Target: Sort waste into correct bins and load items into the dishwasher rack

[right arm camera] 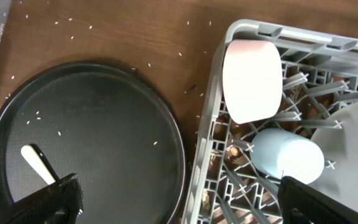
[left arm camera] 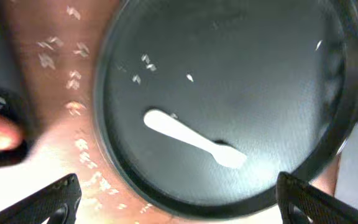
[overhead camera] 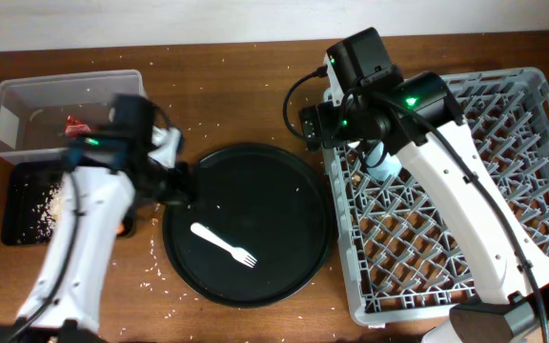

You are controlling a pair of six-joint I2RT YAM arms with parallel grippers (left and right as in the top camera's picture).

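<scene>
the only item not yet racked is the white plastic fork [overhead camera: 223,244]. it lies flat on the round black tray [overhead camera: 255,181], a little toward the tray's near-left side. its handle points at the tray's left rim and its tines point toward the rack side.

your left fingers [left arm camera: 55,196] hang over the tray's left rim, spread wide and empty, so the fork pick looks like the step in hand. bring them in over the handle, turn the wrist so they straddle its narrow width, and lower until the tips touch the tray surface before closing. the fork is thin and flat, so a high pinch will likely slide off it. expect loose rice grains on the tray underfoot.

your right fingers [right arm camera: 48,202] are apart too, holding nothing, above the tray's right edge beside the dishwasher rack [overhead camera: 346,238].

the rack, right of the tray, holds a white bowl [right arm camera: 252,81] on its side in the corner nearest the tray. a light blue cup [right arm camera: 288,155] lies just beside the bowl, and a grey plate [right arm camera: 353,143] sits farther from the tray.

left of the tray, the clear tub [overhead camera: 27,105] holds a red wrapper [overhead camera: 74,124]. the shallow black tray [overhead camera: 22,205] next to the tub holds pale rice scraps [overhead camera: 53,200]. more grains are scattered on the bench around the round tray.
</scene>
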